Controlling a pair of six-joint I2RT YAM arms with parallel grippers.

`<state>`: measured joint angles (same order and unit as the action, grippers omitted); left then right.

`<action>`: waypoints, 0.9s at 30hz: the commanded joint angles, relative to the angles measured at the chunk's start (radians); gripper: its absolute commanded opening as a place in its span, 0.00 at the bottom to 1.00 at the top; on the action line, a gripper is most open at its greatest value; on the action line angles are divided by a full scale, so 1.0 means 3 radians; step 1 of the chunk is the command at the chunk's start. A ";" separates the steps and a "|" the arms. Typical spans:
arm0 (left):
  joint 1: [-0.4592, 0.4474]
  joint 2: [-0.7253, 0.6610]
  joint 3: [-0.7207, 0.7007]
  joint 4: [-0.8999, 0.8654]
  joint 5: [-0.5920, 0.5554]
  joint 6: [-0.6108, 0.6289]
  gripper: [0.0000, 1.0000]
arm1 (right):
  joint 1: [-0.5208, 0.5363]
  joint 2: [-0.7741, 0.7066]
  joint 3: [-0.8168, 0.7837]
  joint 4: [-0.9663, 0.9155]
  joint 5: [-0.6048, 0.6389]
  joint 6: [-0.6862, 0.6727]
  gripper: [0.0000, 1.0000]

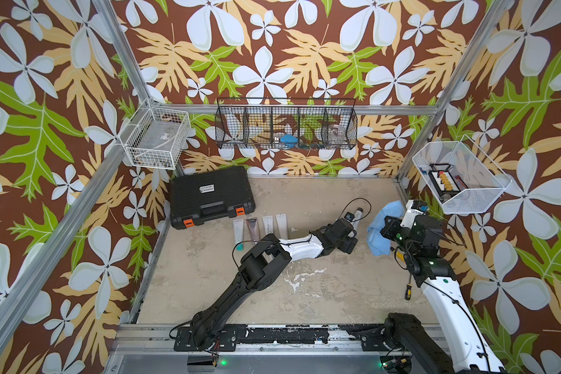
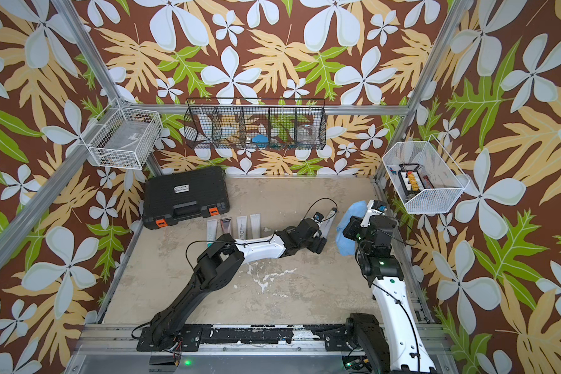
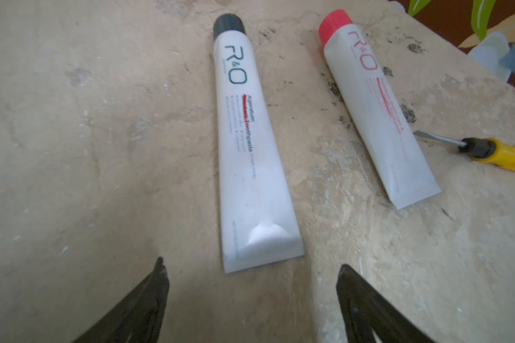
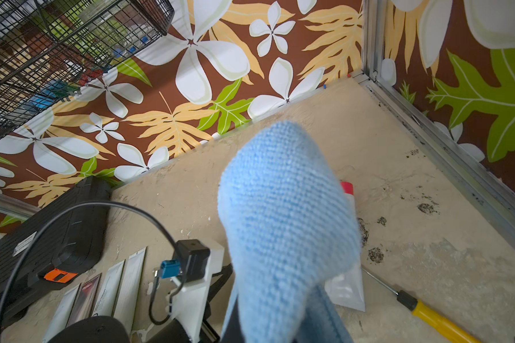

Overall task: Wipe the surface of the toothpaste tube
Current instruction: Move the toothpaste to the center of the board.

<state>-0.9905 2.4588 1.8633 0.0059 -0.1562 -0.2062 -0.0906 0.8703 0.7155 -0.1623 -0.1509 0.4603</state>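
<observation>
Left claw (image 3: 252, 263) released, jaws spread wide with nothing between them. The dark-capped toothpaste tube (image 3: 250, 154) lies flat on the desk (image 3: 101, 148) just beyond its tips, toward the far right. Right claw (image 1: 386, 228) clenched on a blue cloth (image 4: 286, 222), just right of the tube.

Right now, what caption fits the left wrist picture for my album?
Open jaws face the dark-capped toothpaste tube; a red-capped tube and yellow-handled screwdriver lie nearby.
</observation>
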 commanded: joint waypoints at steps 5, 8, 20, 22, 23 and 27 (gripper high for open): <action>-0.0025 0.0418 0.0614 -0.0409 -0.0239 0.0029 0.90 | 0.0005 -0.0002 0.0024 0.0035 -0.0021 -0.0018 0.00; -0.0022 0.0570 0.0821 -0.0507 -0.0263 0.0017 0.89 | 0.0004 -0.0014 0.0037 0.0027 -0.0034 -0.0020 0.00; -0.0022 0.0616 0.0825 -0.0441 -0.0310 0.0028 0.55 | 0.0005 -0.0031 -0.0019 0.0047 -0.0049 -0.0030 0.00; -0.0022 0.0501 0.0648 -0.0341 -0.0332 -0.0002 0.50 | 0.0003 -0.0028 -0.0030 0.0058 -0.0060 -0.0029 0.00; -0.0023 0.0440 0.0547 -0.0287 -0.0326 -0.0013 0.46 | 0.0005 -0.0027 -0.0029 0.0060 -0.0065 -0.0027 0.00; -0.0022 0.0203 0.0181 -0.0115 -0.0335 -0.0018 0.43 | 0.0002 -0.0015 -0.0039 0.0084 -0.0100 -0.0022 0.00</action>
<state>-0.9958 2.5500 1.9675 -0.0002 -0.2760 -0.2050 -0.0906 0.8635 0.7063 -0.1612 -0.1661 0.4595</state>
